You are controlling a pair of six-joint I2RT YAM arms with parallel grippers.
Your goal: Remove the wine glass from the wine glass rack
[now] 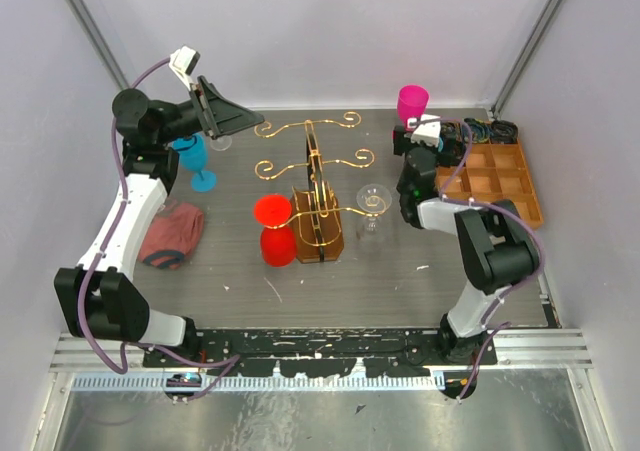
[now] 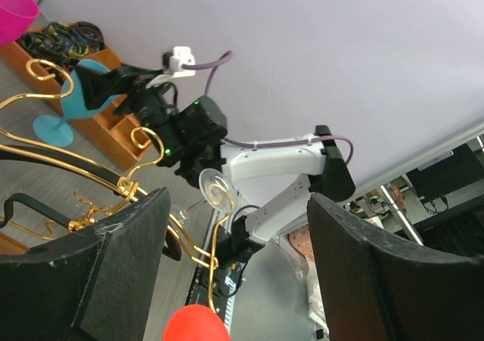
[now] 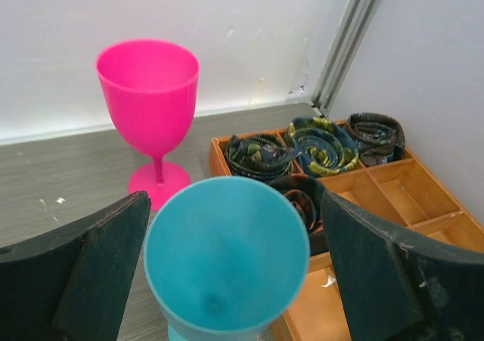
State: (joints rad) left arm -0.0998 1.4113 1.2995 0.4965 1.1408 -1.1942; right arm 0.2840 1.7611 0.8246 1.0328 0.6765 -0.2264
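right gripper open, loose round the blue glass; left gripper open, empty. your clear glass hangs 7 o'clock off the right one.

Wine glasses: one pink wine glass; two blue, namely left blue wine glass and right blue wine glass; one red wine glass; at least one clear wine glass. One gold wire wine glass rack. One compartmented wooden tray. Four rolled ties. One reddish cloth.
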